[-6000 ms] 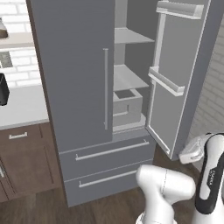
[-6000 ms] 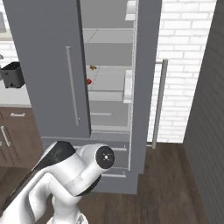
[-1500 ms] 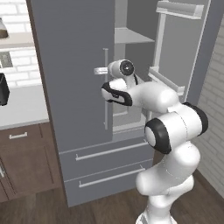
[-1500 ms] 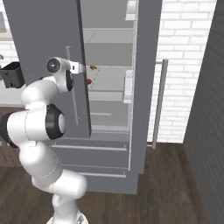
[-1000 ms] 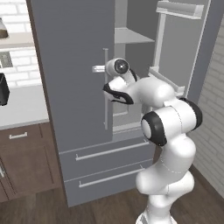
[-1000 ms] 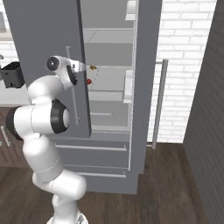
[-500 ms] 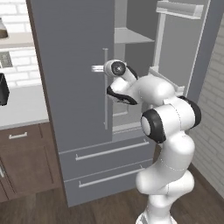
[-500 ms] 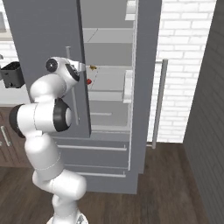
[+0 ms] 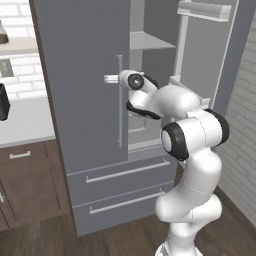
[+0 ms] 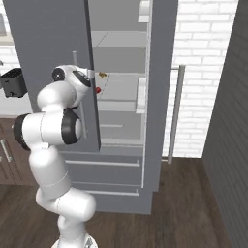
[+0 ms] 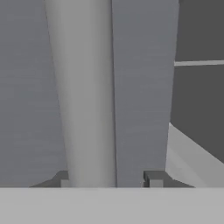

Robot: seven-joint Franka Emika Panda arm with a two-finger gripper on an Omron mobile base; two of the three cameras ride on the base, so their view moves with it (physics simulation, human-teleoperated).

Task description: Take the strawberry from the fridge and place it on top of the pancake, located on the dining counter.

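Note:
The fridge is tall and grey; its right door is swung open and its left door is closed. My gripper reaches across the left door's silver bar handle. In the hand view the handle runs upright between my fingertips. The left tip sits at the bar and a sliver of door shows beside the right tip, so the gripper stands open around it. The strawberry, a tiny red dot, lies on a fridge shelf. The pancake and the dining counter are out of view.
A small yellow-brown food item lies on the shelf behind the strawberry. Two fridge drawers sit below the doors. A white counter over brown cabinets stands to the left, and a brick wall to the right.
The jaws have narrowed around the left door's handle. The arm has hardly moved.

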